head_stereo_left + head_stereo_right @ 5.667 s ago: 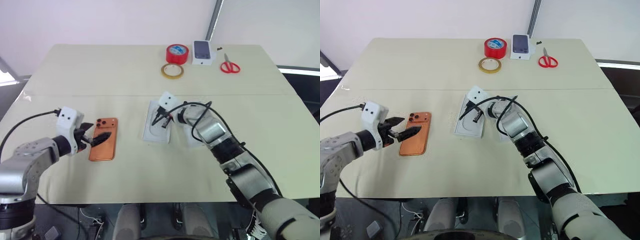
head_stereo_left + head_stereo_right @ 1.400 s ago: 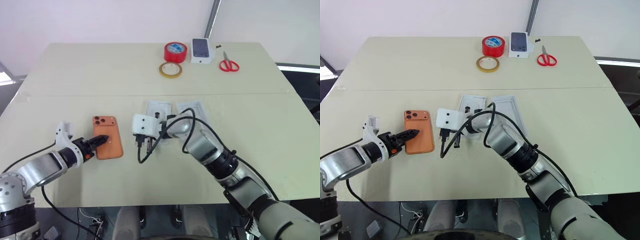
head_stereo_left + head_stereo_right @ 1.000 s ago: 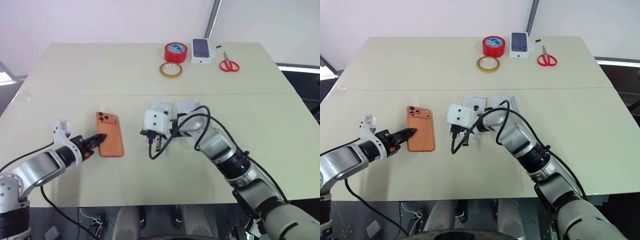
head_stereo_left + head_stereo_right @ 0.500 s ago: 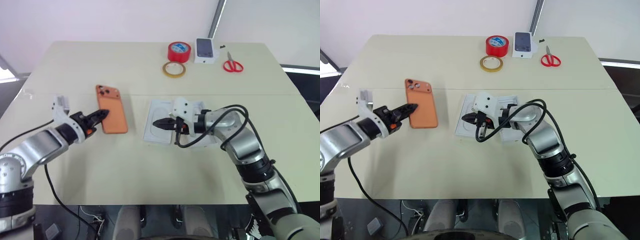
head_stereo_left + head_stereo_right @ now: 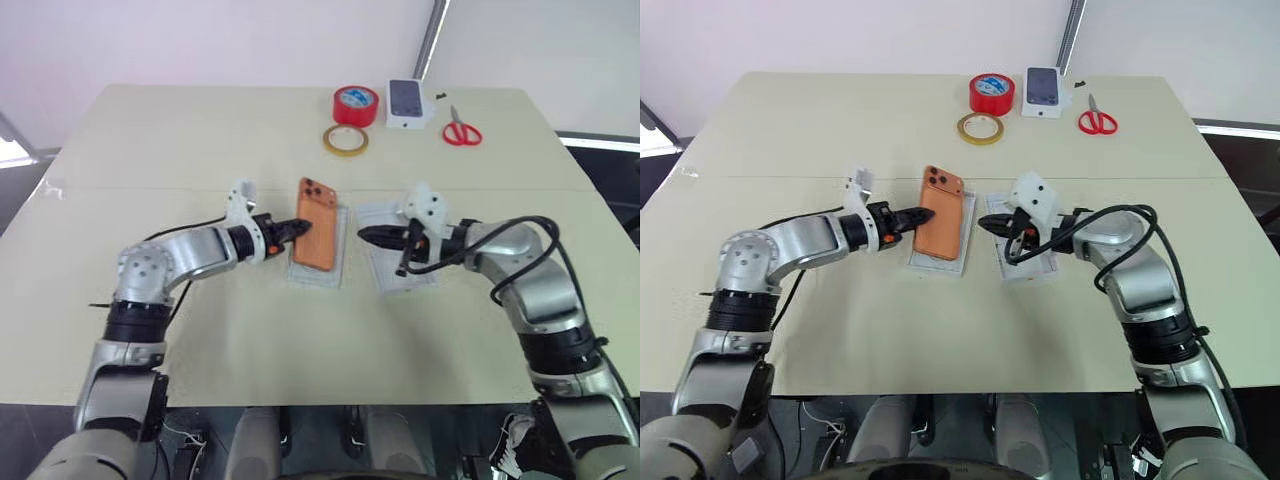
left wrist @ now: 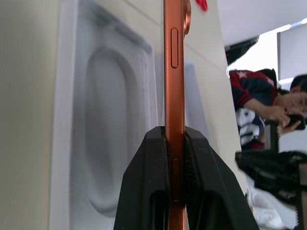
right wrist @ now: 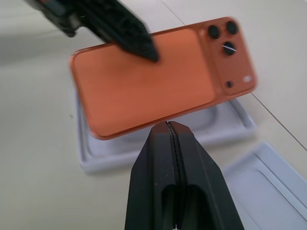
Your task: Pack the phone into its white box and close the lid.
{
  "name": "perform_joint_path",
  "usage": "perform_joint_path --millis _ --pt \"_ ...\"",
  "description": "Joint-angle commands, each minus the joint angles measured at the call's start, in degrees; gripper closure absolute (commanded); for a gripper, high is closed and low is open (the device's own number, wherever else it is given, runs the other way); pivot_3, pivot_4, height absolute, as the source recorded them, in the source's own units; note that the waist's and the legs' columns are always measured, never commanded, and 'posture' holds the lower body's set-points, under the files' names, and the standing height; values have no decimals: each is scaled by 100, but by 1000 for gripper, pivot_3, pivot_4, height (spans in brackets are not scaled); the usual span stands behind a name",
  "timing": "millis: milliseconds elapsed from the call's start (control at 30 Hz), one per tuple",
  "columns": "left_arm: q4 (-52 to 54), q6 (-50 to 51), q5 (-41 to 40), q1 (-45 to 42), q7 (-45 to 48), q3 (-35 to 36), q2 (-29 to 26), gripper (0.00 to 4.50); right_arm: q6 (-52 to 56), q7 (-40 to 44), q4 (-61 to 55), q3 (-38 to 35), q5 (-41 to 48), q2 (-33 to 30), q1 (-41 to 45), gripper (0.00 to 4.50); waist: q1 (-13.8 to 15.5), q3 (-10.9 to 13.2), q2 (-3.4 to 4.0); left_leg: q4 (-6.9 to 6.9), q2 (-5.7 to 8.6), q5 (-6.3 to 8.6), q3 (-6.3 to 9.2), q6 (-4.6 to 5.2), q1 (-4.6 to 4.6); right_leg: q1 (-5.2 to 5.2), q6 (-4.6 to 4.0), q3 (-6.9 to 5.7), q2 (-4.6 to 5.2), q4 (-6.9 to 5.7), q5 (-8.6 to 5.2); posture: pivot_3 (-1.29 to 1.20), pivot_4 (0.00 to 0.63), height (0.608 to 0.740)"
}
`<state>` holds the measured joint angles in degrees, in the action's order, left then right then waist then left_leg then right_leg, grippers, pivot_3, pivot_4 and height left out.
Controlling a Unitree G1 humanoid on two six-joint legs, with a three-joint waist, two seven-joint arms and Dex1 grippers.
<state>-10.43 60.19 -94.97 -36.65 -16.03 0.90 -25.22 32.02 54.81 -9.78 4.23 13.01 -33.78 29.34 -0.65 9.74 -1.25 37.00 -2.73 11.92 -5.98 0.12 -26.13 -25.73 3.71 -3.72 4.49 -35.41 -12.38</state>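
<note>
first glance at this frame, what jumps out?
The orange phone, pinched by its edge in the left tool and held just above the open white box at mid-table. Beside it the right tool is shut and empty, pointing at the phone over the lid. At the far edge sit a red tape roll and red scissors.

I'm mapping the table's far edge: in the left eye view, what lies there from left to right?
Yellow tape ring → red tape roll → small white carton with a phone picture → red scissors.
</note>
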Motion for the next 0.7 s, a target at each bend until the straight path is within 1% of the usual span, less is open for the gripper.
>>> perform_joint_path --millis 33,233,500,567,600,700 --pt "-87 171 291 -267 374 173 93 4446 -78 -4 -247 -233 205 -141 -75 4500 0 0 0 1 0 1 2 1 0 0 1 0 1 0 1 0 150 740" --pt "-236 344 670 -356 606 397 287 4446 -125 -41 -367 -255 249 -294 -315 4500 26 1 -2 4 0 2 5 4 -1 2 5 -1 3 0 1 0 150 740" --pt "-246 543 1069 -314 606 613 589 4446 -232 -83 -214 -141 219 -265 -194 4500 28 2 -2 9 0 3 9 6 -1 7 14 -1 4 0 7 0 150 740" --pt "-217 595 1120 -308 597 685 655 3516 -267 -81 -157 -120 206 -263 -150 4500 27 2 -2 10 1 3 8 6 0 8 14 -1 4 0 7 0 150 740" --pt "-193 621 1139 -304 591 718 681 3251 -285 -77 -133 -113 204 -266 -137 4500 28 2 -2 11 1 3 8 6 0 9 14 -1 4 0 7 0 150 740" --pt "-98 707 1229 -289 604 788 705 1699 -319 -71 -97 -92 201 -276 -116 4500 27 2 -2 11 1 4 9 7 4 13 15 -1 4 0 7 0 150 740"
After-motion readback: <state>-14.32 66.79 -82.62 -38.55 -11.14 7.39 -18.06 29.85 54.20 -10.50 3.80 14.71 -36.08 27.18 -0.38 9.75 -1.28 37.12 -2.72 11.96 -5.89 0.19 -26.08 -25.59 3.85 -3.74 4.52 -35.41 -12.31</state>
